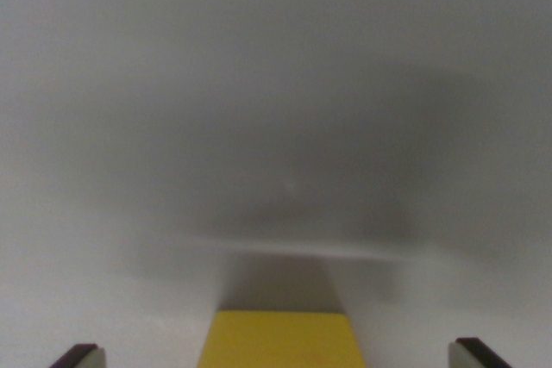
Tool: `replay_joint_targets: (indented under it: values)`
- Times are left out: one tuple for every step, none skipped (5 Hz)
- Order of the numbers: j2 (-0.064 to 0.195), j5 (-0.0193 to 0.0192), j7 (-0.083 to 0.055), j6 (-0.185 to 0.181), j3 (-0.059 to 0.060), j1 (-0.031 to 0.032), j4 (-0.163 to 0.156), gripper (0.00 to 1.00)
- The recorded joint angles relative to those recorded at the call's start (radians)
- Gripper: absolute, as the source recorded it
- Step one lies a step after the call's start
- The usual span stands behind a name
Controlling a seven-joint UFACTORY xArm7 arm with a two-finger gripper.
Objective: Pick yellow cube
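Showing at the bottom centre of the wrist view: one yellow cube (282,339), top face visible, lower part cut off by the frame edge. Resting on a pale grey surface (276,84), blurred, with a soft dark shadow above the cube. Gripper (280,356): two dark-edged fingertips (79,356) at the lower corners, spread wide, one on each side of the cube, both well apart from it. Pincer released, holding nothing; cube lies between the fingertips.
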Motion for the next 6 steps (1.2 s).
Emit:
replay_joint_targets:
  values:
    - [0.0,0.0,0.0,0.0,0.0,0.0,0.0,0.0]
    - [0.005,-0.0001,0.001,-0.024,-0.001,0.001,-0.023,0.0]
    - [0.005,-0.0001,0.001,-0.024,-0.001,0.001,-0.023,0.0]
    - [0.009,-0.0002,0.002,-0.042,-0.001,0.0018,-0.041,0.0]
    - [0.009,-0.0002,0.002,-0.042,-0.001,0.0018,-0.041,0.0]
    - [0.012,-0.0003,0.002,-0.056,-0.002,0.0024,-0.054,0.0]
